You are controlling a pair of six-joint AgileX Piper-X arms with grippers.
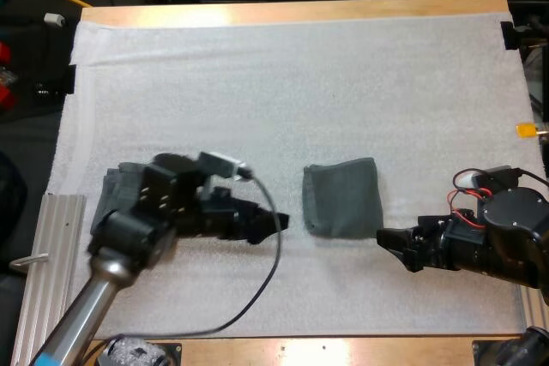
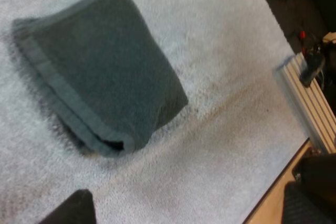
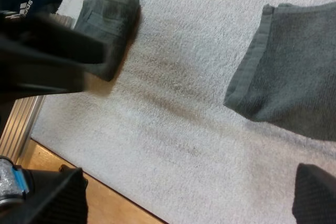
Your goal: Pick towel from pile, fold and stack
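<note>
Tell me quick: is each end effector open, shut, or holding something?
Left end effector: open, holding nothing, near the folded dark grey-green cloth towel.
Right end effector: open, holding nothing.

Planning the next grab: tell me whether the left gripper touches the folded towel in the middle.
Apart. In the high view a strip of bare mat separates the left gripper from the folded towel. The left wrist view shows the same gap.

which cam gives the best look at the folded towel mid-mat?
Left wrist view: the folded towel shows whole and close, hem and fold edges clear. High view has it whole but small. Right wrist view catches just one hemmed end.
</note>
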